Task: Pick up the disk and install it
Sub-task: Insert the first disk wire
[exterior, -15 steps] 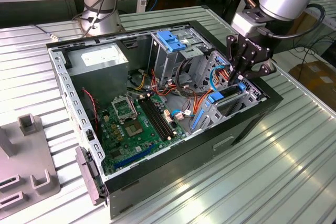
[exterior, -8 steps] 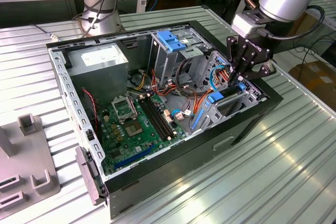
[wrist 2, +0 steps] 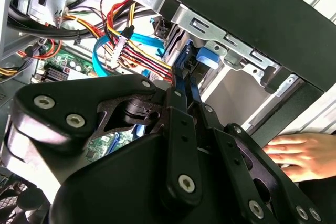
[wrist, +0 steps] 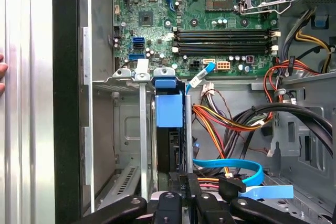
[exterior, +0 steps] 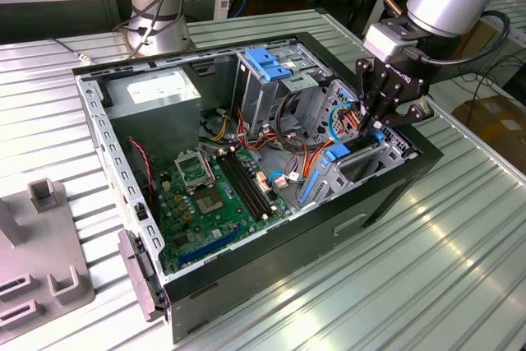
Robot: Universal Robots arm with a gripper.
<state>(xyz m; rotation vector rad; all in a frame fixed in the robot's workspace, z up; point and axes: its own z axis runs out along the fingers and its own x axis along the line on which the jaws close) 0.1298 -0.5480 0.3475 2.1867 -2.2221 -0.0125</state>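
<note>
disk (wrist: pixel 169 109) stands slotted (blue-railed) beneath the claw (wrist: pixel 182 182).

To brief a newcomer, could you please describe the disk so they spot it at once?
Find the open computer case, then the drive bay at its corner on the exterior view's right, below the gripper. The disk stands edge-on there between bare grey metal rails; its bright blue plastic sets it apart.
</note>
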